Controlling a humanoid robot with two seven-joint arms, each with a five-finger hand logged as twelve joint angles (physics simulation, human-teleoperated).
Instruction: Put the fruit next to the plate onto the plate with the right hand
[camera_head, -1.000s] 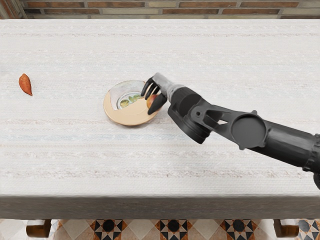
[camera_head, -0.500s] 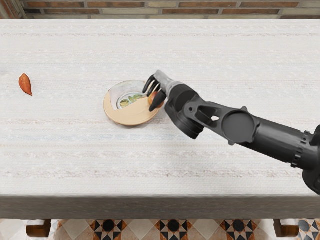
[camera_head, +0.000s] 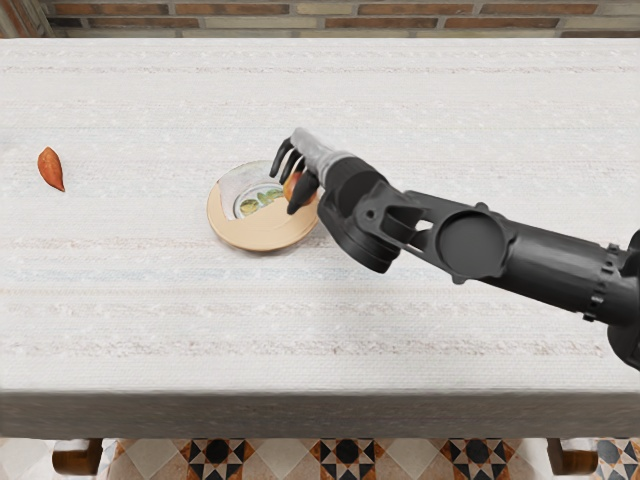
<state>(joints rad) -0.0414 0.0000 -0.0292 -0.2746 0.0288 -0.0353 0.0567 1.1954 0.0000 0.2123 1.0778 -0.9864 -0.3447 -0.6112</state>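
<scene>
The placing step is judged to be in hand: the fruit (camera_head: 292, 186) is clamped in the curled fingers (camera_head: 283, 157) of the right hand (camera_head: 303, 166) and held over the plate (camera_head: 250, 235), towards its 2 o'clock edge. Lowering and release are called for next. A pale, streaked table (camera_head: 320, 330) is seen, with a brick wall (camera_head: 300, 10) at 12 o'clock and patterned floor tiles (camera_head: 345, 458) at 6 o'clock.

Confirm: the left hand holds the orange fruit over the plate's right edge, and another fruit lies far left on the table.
Wrong hand: the head view shows the arm entering from the right, so the right hand holds the orange fruit over the plate's right edge; the other fruit lies far left on the table.
</scene>
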